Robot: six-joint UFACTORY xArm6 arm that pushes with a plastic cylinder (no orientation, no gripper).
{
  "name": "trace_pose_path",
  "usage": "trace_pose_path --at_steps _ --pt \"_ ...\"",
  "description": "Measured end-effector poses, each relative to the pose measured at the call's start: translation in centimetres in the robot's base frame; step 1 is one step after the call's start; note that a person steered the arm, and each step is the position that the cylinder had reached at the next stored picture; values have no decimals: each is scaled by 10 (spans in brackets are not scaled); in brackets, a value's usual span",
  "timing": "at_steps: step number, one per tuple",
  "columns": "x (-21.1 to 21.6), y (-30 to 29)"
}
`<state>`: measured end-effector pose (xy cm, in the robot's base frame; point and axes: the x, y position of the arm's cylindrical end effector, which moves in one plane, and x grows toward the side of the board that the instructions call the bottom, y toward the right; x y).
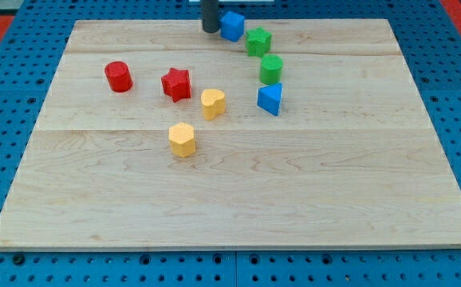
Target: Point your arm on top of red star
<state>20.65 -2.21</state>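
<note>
The red star [176, 84] lies on the wooden board [230, 191], left of centre in the upper half. My tip [210, 30] rests at the view's top edge of the board, just left of a blue block [232, 25]. The tip is well above and slightly right of the red star, apart from it.
A red cylinder [119, 76] sits left of the star. A yellow heart [212, 104] lies right of it and a yellow block [182, 139] lies below. A green star [258, 41], a green cylinder [271, 69] and a blue triangular block [269, 99] curve down on the right.
</note>
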Motion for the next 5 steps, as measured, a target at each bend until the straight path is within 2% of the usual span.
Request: trace_pose_path --at_steps 1,3,5 --pt "0 30" --pt "1 27" --pt "7 -62"
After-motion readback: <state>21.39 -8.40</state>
